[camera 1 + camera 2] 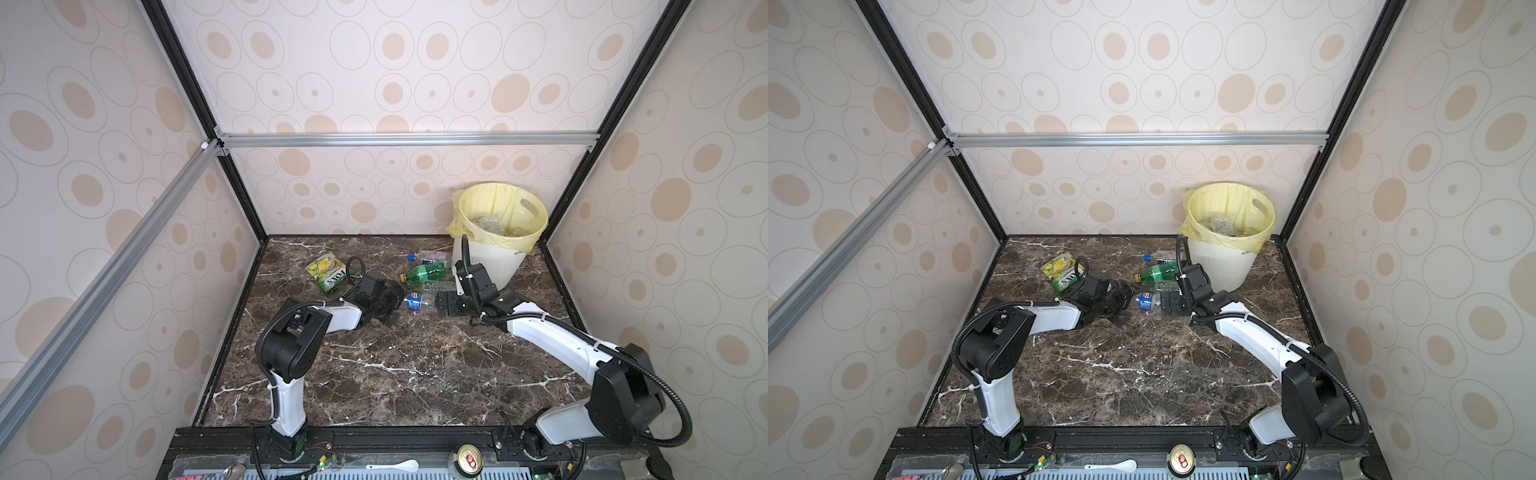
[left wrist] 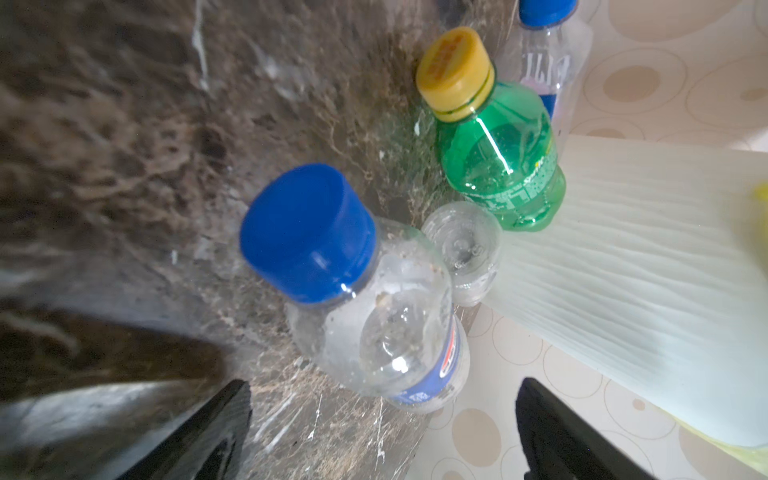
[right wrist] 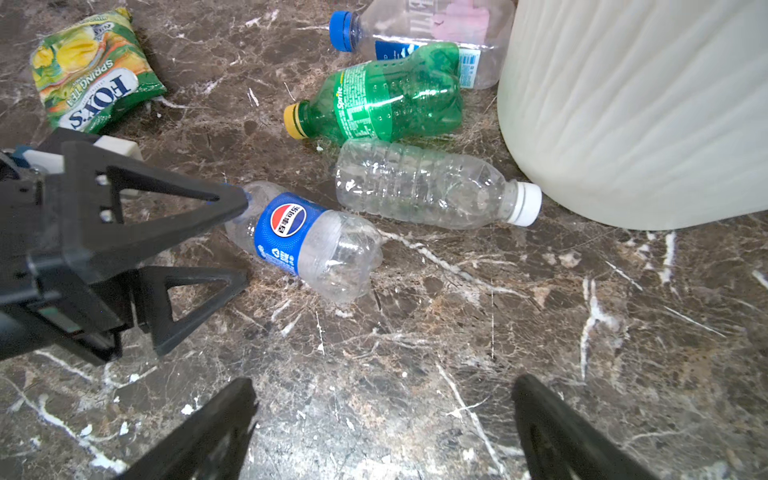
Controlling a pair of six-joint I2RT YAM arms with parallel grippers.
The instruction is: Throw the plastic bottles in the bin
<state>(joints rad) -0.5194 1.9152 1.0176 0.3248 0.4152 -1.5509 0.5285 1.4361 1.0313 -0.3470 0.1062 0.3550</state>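
Several plastic bottles lie on the marble top beside the bin [image 1: 494, 262] [image 1: 1225, 266]. Nearest is a clear Pepsi bottle [image 1: 415, 300] [image 3: 307, 245] with a blue cap [image 2: 307, 232]. Behind it lie a clear white-capped bottle [image 3: 424, 187], a green yellow-capped bottle [image 1: 424, 274] [image 3: 386, 99] and a clear blue-capped bottle [image 3: 415, 37]. My left gripper [image 1: 397, 302] [image 3: 245, 239] [image 2: 384, 432] is open, its fingertips level with the Pepsi bottle's cap end. My right gripper [image 1: 442, 305] [image 3: 382, 428] is open over bare marble, short of that bottle's base.
A yellow-green FOXS packet [image 1: 328, 274] [image 3: 95, 70] lies left of the left wrist. Clear bottles [image 1: 494, 224] show inside the yellow-lined bin at the back right corner. A drink can [image 1: 467, 457] and a white spoon [image 1: 399, 465] sit on the front rail. Patterned walls enclose three sides.
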